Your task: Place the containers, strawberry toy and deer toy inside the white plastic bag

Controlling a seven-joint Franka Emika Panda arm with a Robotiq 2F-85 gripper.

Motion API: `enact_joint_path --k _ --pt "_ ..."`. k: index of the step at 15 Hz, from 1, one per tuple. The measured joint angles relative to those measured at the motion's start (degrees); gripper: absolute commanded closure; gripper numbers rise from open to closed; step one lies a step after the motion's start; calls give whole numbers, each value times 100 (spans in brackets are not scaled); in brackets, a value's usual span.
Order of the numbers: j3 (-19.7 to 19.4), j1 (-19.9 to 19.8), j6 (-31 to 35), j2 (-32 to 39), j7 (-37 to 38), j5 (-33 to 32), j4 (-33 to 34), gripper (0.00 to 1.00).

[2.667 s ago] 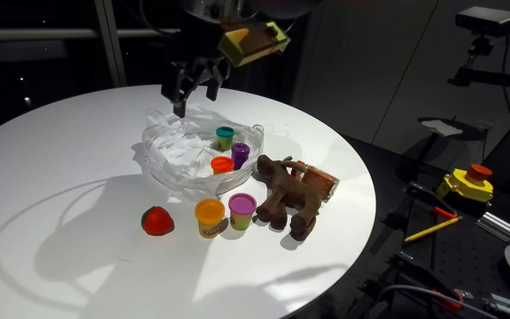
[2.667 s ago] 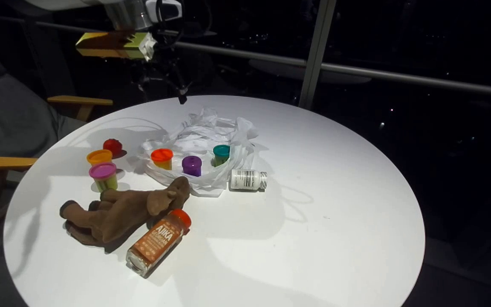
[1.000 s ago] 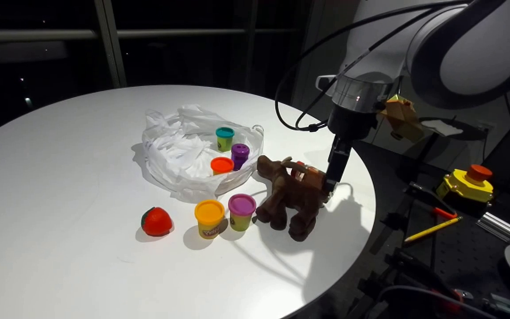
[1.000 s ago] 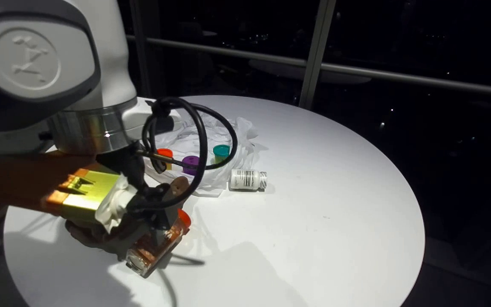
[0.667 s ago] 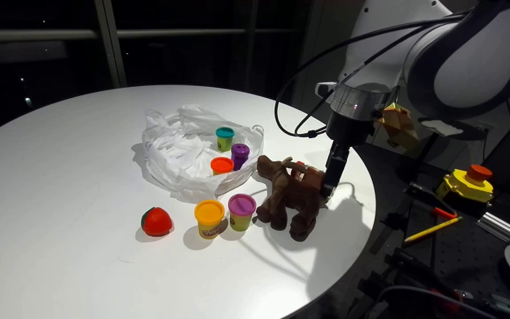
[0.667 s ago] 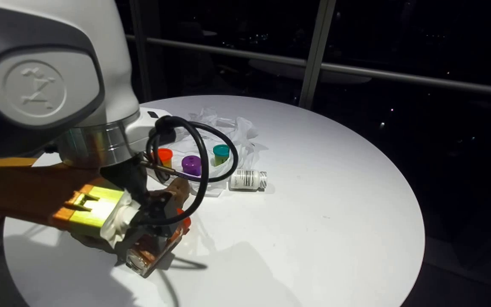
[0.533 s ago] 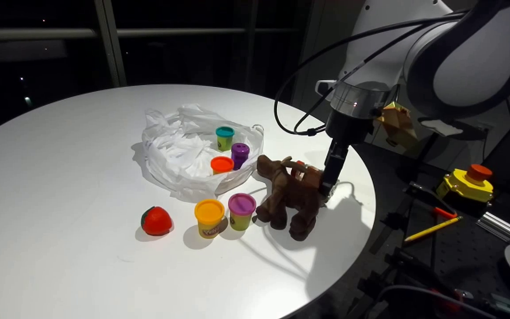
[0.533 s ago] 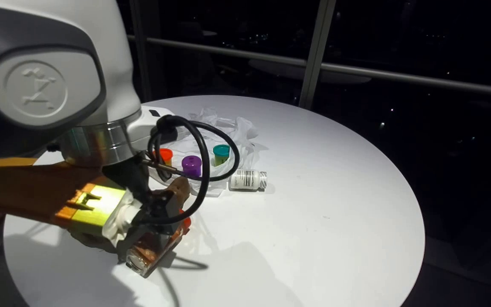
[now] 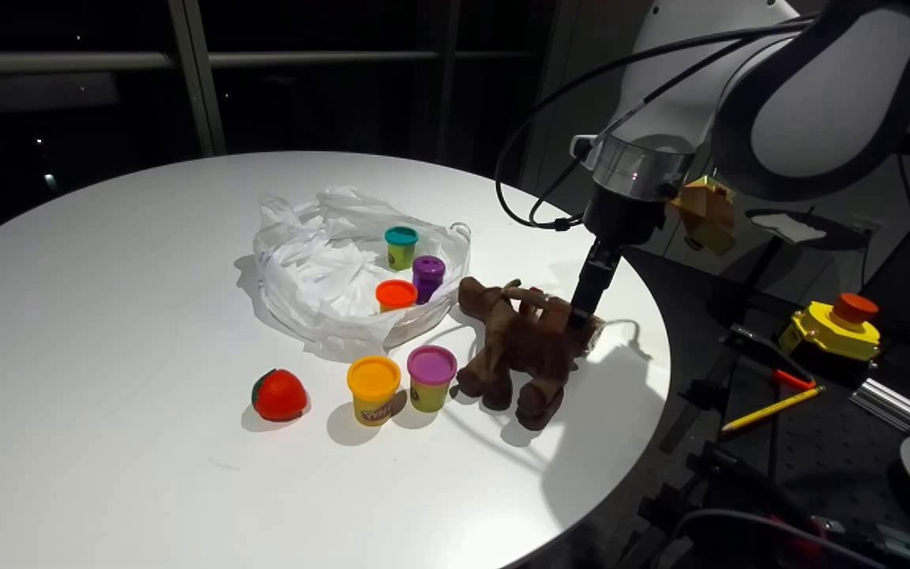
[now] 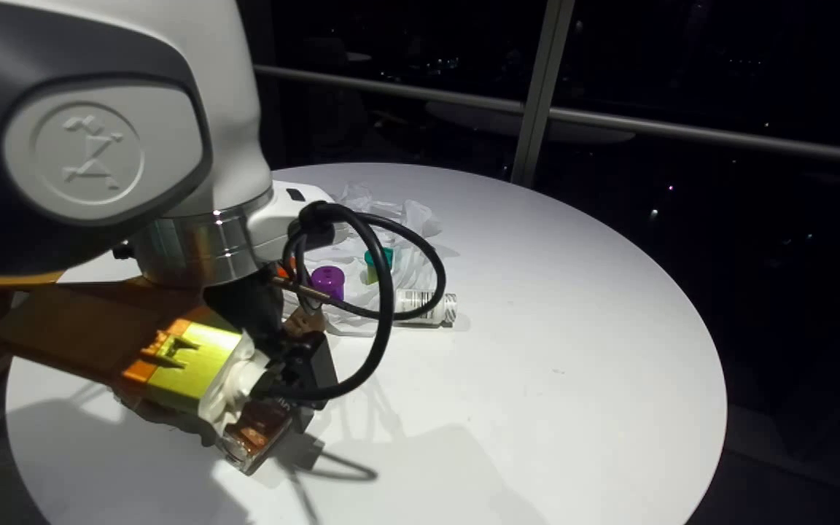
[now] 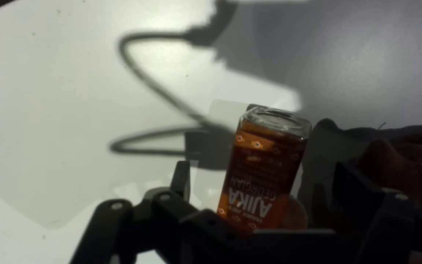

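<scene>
Jaws of a black two-fingered gripper (image 11: 261, 172) stand wide and empty, flanking an orange-labelled glass jar (image 11: 264, 165), an apparent pick-up step whose next move, closing in, should spare the brown plush deer toy (image 9: 524, 346) alongside. Beyond, a crumpled white plastic bag (image 9: 329, 325) holds a round teal-lidded tub (image 9: 401, 248), purple tub (image 9: 428, 276) and red-lidded tub (image 9: 396, 295); a yellow-orange tub (image 9: 374, 389), pink-lidded tub (image 9: 431, 379) and red strawberry toy (image 9: 280, 395) sit outside.

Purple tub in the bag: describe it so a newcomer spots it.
On the round white table, find the white plastic bag. Inside, beside the teal-lidded tub and red-orange-lidded tub, stands the purple tub, its lid and body matching in colour, unlike theirs.
</scene>
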State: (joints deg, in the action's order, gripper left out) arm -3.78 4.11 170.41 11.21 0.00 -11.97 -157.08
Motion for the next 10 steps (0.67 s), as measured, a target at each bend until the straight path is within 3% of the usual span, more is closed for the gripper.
enact_joint_path --k 10 --pt "-94 -68 -283 175 -3 137 140 0"
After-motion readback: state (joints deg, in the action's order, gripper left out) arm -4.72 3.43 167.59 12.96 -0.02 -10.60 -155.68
